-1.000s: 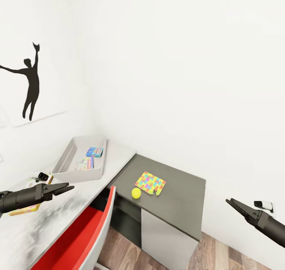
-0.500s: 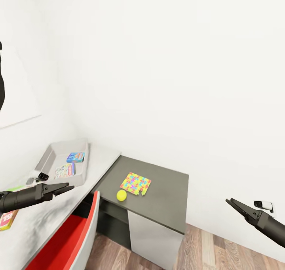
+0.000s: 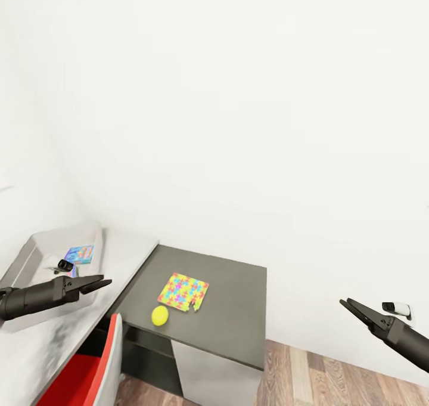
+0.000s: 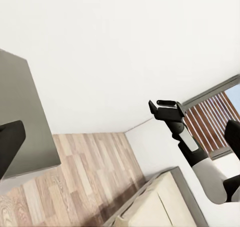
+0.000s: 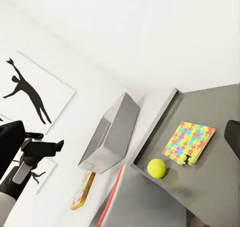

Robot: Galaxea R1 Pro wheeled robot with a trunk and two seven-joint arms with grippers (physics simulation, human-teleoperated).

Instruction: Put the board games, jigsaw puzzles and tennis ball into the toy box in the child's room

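Both grippers hang in mid-air holding nothing. Left gripper [image 3: 98,283]: slim dark fingers spread wide open, over the near edge of the long white-topped table [image 3: 122,248]. Right gripper [image 3: 351,306]: fingers likewise spread open, out over the wood-plank floor [image 3: 333,376], well apart from all furniture.

Compared with a second ago, the whole head view has swung; the things have slid across the picture, but that is camera motion, not theirs. The black silhouette wall print has left the head view; it shows in the right wrist view [image 5: 27,89]. Both arms sit at the same spots in the head view.

Light grey shallow toy box [image 3: 27,254] lies just behind the left gripper, a light blue cartoon game box [image 3: 79,254] inside it. Low dark grey cabinet [image 3: 238,298] stands between the two grippers, butted against the table's end. On it: a flat multicoloured jigsaw slab [image 3: 183,291] and, just beside its near corner, a small yellow-green tennis ball [image 3: 159,315], close to the cabinet's front edge.

Red chair [image 3: 89,370] crowds the space below the left gripper. Open floor lies below the right gripper.
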